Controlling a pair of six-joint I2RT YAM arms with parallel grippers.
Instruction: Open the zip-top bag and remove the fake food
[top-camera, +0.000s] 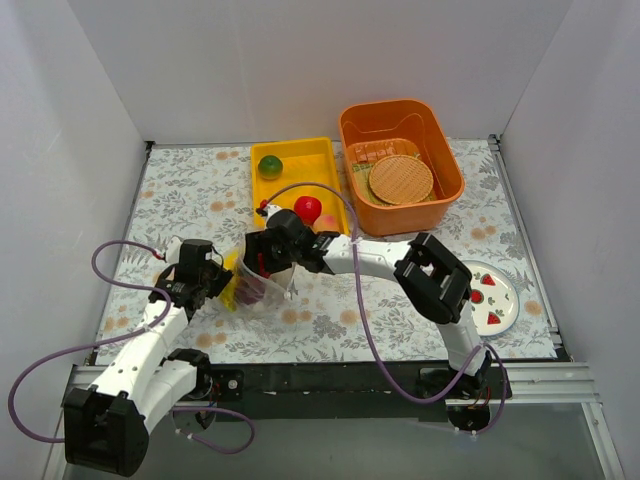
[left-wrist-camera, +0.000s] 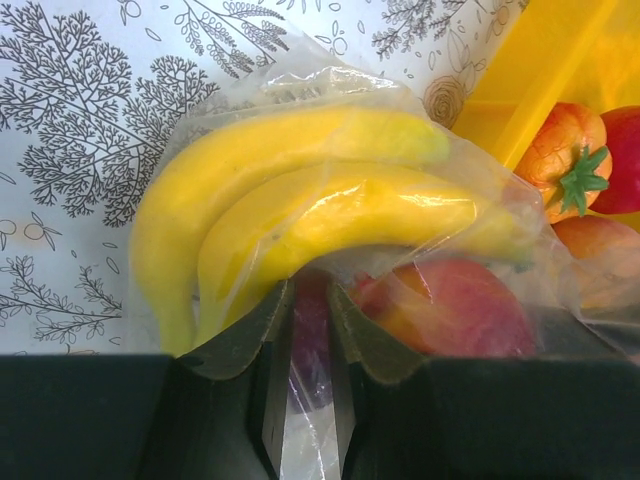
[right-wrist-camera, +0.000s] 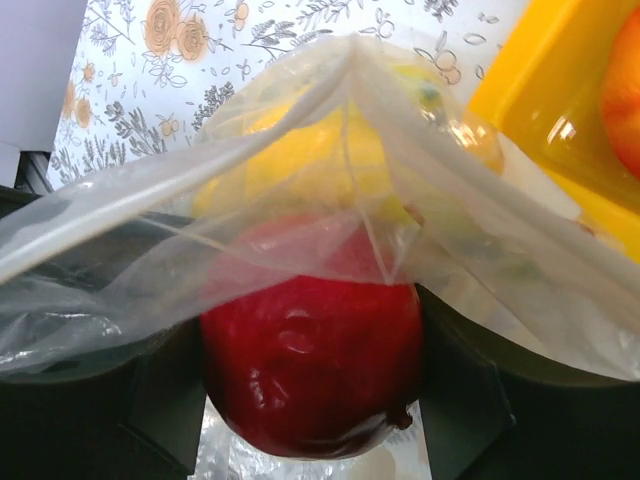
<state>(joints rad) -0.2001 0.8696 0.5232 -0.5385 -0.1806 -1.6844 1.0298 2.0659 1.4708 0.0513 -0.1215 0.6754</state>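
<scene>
While the zip-top bag (top-camera: 256, 288) lies open on the tabletop (top-camera: 200, 190), just near of the yellow tray (top-camera: 300, 148) | my left pincer (left-wrist-camera: 312, 310) pinches its film | my right pincer (right-wrist-camera: 312, 385) grips a red fruit (right-wrist-camera: 300, 330) inside | some fake food (top-camera: 270, 166) already trayed; bananas (left-wrist-camera: 300, 180) not yet out.

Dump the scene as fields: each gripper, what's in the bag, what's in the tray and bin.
left gripper: shut, pinching a fold of the zip-top bag
right gripper: closed on a red fruit, bag film draped over it
seen through bag: bananas
yellow tray: green fruit, another red piece
orange bin: woven disc
</scene>
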